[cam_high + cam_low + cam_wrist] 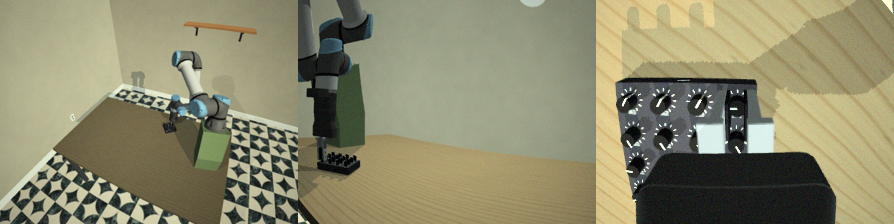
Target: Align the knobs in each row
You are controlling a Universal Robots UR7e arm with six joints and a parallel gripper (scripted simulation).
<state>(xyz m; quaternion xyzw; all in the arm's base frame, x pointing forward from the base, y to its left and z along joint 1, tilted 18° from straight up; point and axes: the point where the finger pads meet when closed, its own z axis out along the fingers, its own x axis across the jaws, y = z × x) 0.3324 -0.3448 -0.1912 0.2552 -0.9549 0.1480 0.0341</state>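
Black knob box (676,129) is standing on the wooden surface (132,158) while the hand (736,139) is grasping one knob (736,137). Turning is apparently only beginning; other knobs are awaiting checks.

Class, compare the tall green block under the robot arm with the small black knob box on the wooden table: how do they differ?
The tall green block is plain-sided; the small black knob box is low, flat and much smaller. The green block carries the robot arm on top; the knob box carries rows of upright knobs. Both are boxy and stand on the wooden table.
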